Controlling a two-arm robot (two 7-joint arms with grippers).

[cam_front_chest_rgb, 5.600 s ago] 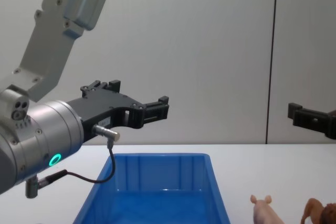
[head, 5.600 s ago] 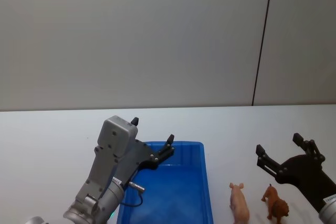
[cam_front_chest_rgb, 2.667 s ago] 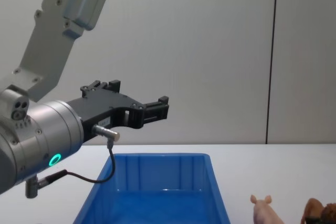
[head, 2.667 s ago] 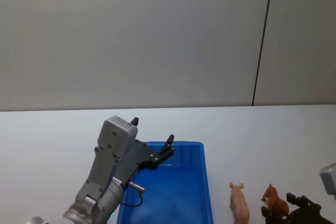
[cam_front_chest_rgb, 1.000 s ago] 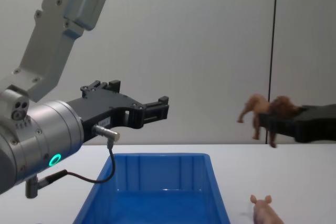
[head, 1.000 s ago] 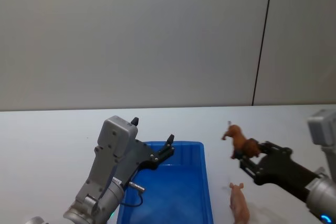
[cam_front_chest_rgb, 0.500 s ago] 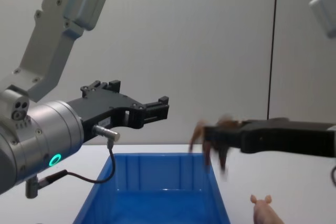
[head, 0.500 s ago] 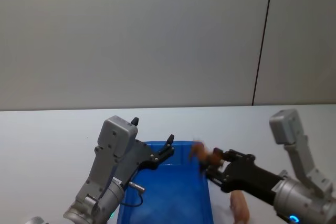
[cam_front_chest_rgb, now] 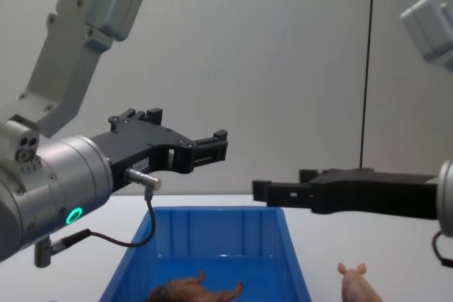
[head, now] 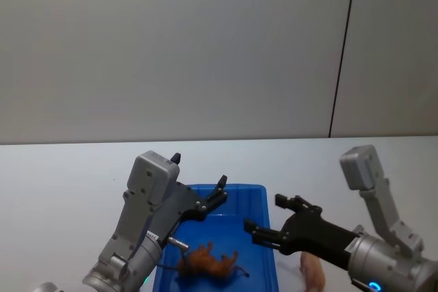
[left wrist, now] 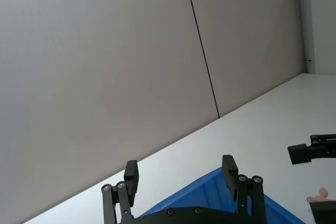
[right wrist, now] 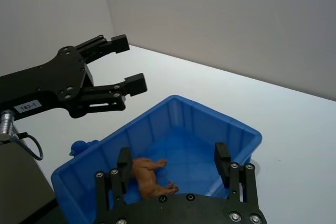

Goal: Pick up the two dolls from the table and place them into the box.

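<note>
Hovering over box [head: 243, 187] with right gripper [head: 263, 213] fingers spread, lion doll [head: 205, 263] below them; left gripper [head: 199, 169] fingers spread too.

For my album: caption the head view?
Right gripper open over blue box, lion doll inside, pig doll on table; left gripper open alongside.

Plain light-grey wall [head: 171, 46] behind, one thin dark vertical seam [head: 342, 52] right of centre running down to the far edge of the white table [head: 61, 176], all under soft even light.
</note>
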